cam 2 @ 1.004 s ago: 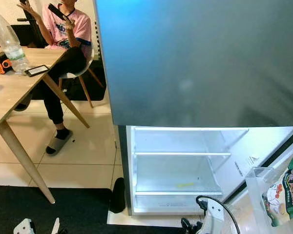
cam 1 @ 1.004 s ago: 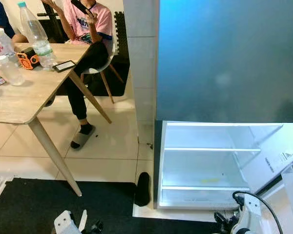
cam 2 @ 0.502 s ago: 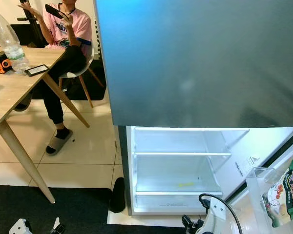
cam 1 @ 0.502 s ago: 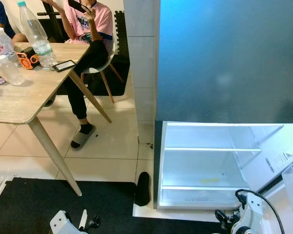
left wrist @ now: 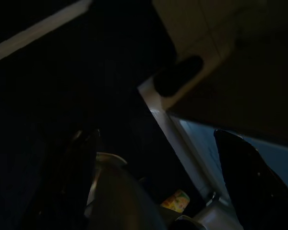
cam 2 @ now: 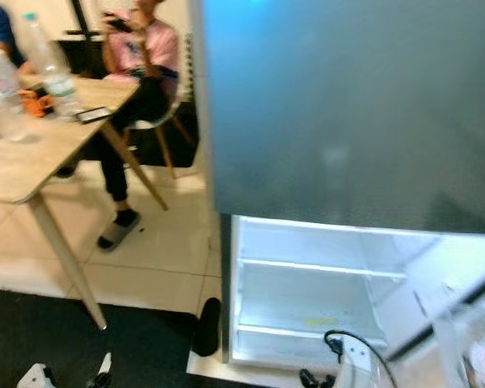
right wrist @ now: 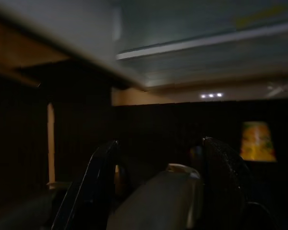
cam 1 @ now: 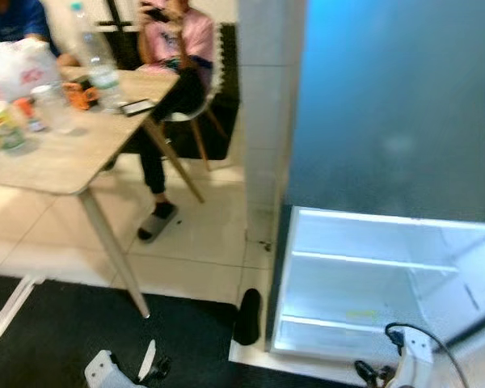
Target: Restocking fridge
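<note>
The fridge [cam 1: 364, 299] stands tall, its lit lower compartment open toward the robot above a black mat [cam 1: 56, 339]. Left, a person [cam 1: 174, 48] sits at a wooden table [cam 1: 56, 153]. Both grippers, left [left wrist: 153, 182] and right [right wrist: 158, 182], hang low, fingers apart.

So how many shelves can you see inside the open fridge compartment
2. An upper shelf crosses the middle of the lit fridge compartment, and a lower shelf sits near its bottom. Blur may hide more.
</note>
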